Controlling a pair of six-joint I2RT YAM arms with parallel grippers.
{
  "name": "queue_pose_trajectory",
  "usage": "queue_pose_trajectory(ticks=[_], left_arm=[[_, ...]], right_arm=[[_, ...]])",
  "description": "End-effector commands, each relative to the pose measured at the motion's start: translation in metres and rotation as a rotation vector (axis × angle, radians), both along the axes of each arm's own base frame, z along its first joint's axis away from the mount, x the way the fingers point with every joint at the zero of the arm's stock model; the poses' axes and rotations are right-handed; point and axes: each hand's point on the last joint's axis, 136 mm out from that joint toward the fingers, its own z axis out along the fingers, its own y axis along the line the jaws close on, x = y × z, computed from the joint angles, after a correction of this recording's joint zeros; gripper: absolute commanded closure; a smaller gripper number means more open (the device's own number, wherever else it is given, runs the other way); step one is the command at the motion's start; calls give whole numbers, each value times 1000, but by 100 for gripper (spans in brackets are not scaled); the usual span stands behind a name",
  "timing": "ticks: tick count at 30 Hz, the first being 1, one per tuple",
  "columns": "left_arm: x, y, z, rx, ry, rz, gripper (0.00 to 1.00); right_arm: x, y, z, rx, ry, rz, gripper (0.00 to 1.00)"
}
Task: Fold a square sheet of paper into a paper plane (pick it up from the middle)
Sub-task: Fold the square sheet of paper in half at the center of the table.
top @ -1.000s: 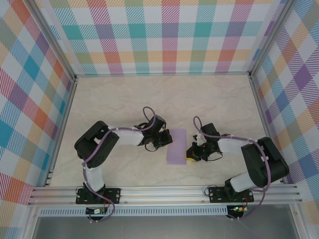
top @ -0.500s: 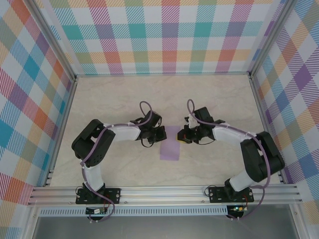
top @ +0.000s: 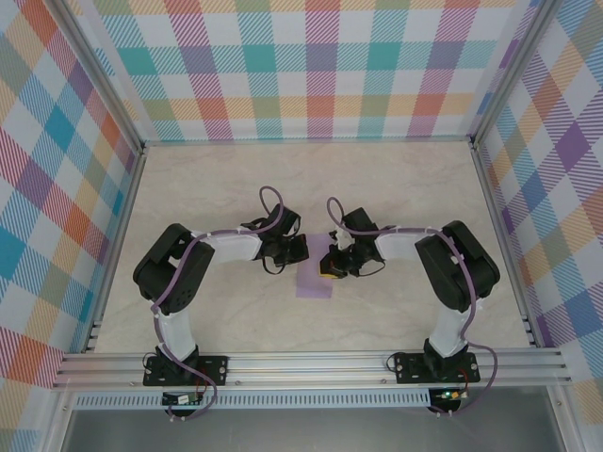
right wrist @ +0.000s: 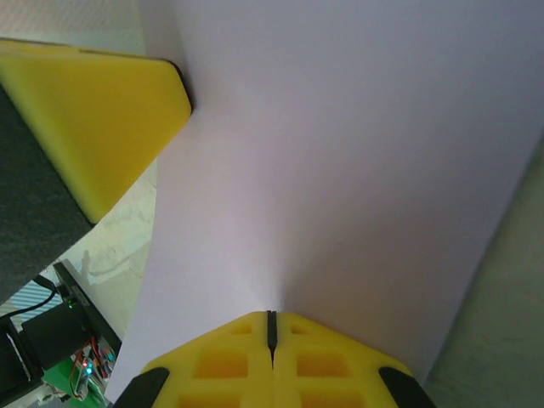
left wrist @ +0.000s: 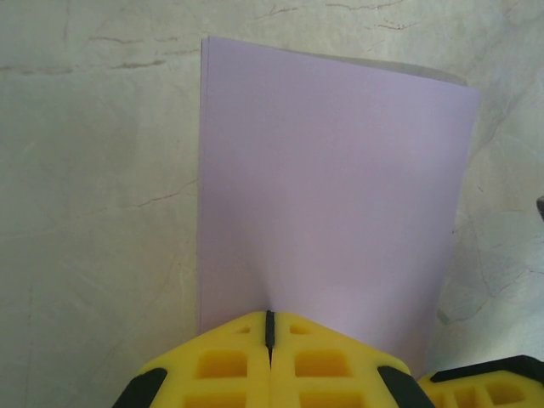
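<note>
Two grippers, both fully shut and pressing on the paper, nothing held. The left gripper presses down near one edge, and the sheet fans out from the seam between its closed fingers. The right gripper slides its closed tips over the sheet just beside it, close enough that each wrist view catches a yellow finger of the other.

From above, the two meet over the middle of the table. The paper lies beneath and between them, reaching past them on both the near and far sides. It reads as a rectangle rather than a square. The left wrist view shows a thin doubled line along one long edge, so probably it's already folded in half. The pressed end lies on the table; can't tell if the far end touches.

My read: mid-fold, holding the halved sheet down with the left gripper while the right presses along it to crease it.

How to do it well:
- Keep the left gripper still while the right one slides. Pulling apart tears thin paper; pushing together buckles it between the grippers.
- Keep the sheet pressed flat on the table so the layers stay aligned.
- Release one gripper at a time, with the other pinning the sheet.
- Check that the doubled edge lines up before pressing any crease.

Risk: the layers sliding against each other on release.
</note>
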Motion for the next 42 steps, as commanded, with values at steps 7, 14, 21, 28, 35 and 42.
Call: queue_pose_trajectory(ticks=[7, 14, 21, 28, 35, 42], left_arm=[[-46, 81, -68, 326, 224, 115, 100], [-46, 82, -69, 317, 228, 124, 100], [-47, 80, -68, 301, 224, 110, 100], [-48, 79, -67, 294, 225, 106, 100], [-48, 79, -67, 293, 228, 105, 100], [-50, 81, -71, 303, 236, 112, 100]], right_arm=[[-59, -25, -25, -62, 113, 89, 100], [-93, -40, -15, -64, 140, 142, 100], [-50, -27, 26, -62, -40, 87, 100], [-4, 4, 39, -37, -143, 59, 100], [-7, 19, 16, -18, -103, 100, 100], [-45, -6, -12, -58, -23, 124, 100]])
